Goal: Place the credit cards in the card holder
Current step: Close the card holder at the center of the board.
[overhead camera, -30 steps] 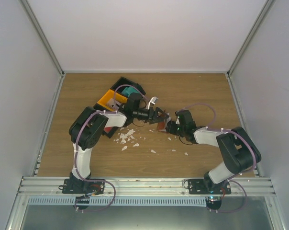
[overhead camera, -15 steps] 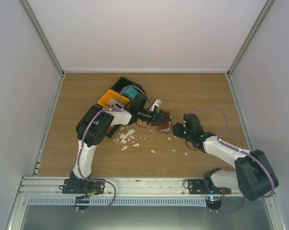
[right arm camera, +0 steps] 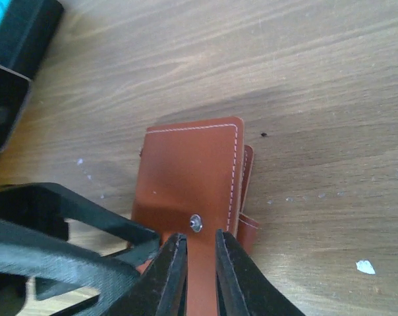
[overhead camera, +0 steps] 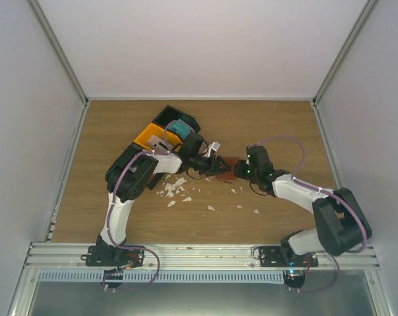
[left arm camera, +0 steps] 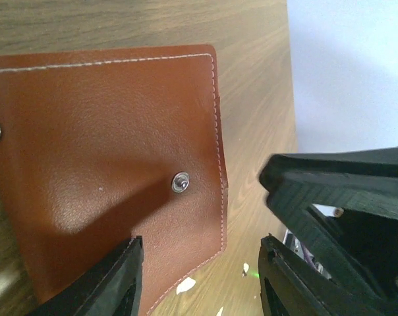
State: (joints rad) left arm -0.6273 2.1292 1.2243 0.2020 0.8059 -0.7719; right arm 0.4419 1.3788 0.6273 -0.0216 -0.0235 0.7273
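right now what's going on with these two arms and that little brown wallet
Both arms meet at the brown card holder, which lies folded near the middle of the table. The right pincer is slightly open over its flap just below the snap button. The left pincer is open, straddling the holder's edge. Neither pincer holds a card. A teal credit card sits in the black-and-orange tray, and white scraps litter the wood nearby.
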